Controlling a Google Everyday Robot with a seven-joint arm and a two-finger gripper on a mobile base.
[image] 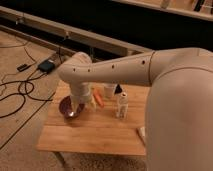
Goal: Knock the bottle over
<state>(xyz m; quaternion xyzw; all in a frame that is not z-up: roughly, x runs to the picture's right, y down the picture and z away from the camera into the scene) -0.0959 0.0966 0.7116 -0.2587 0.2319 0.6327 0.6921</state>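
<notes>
The bottle (pixel 121 106) is slim and translucent white with a pale cap, and it stands upright right of the middle of the wooden table (pixel 95 135). My gripper (pixel 82 104) hangs from the wrist at the table's left side. It sits over the right rim of a dark red bowl (pixel 68 107), clearly left of the bottle and apart from it. My big pale arm (pixel 150 70) crosses the view from the right and hides the table's far right side.
A short white cup (pixel 109 91) stands at the back of the table. An orange carrot-like thing (pixel 99 98) lies between the gripper and the bottle. A flat pale block (pixel 142 134) lies at the right front. Black cables and a box (pixel 46 65) lie on the floor at left.
</notes>
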